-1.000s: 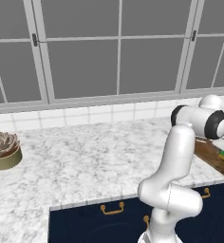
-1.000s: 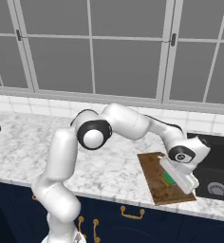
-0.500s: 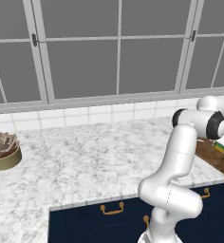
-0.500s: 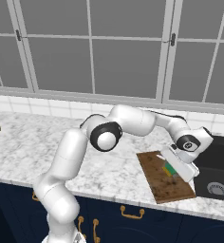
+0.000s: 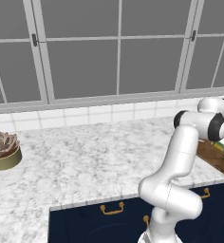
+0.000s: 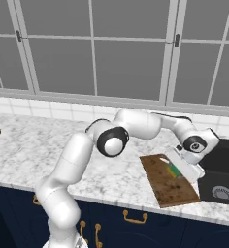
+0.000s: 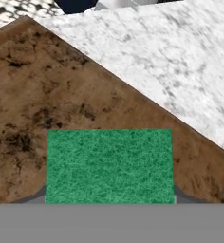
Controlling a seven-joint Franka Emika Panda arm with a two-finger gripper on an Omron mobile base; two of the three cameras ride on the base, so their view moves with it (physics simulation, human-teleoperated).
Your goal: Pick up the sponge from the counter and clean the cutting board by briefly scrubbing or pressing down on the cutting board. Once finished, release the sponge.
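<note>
Sponge (image 7: 109, 165) on cutting board (image 6: 169, 181), board on counter (image 6: 34, 145) beside sink (image 6: 222, 167), potted plant (image 5: 4, 150) far left.

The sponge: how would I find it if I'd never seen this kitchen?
Start at the white marble counter under the big windows, then go right to the dark brown cutting board beside the black sink. The sponge sits over the board, gripped in the arm's end effector. It is the small green-topped block, the only bright green thing there.

We see the sponge (image 7: 109, 165) cut off at the hand view's 6 o'clock edge, hiding the jaws' tips. The cutting board (image 5: 217, 155) runs off the left base view at 3 o'clock.
</note>
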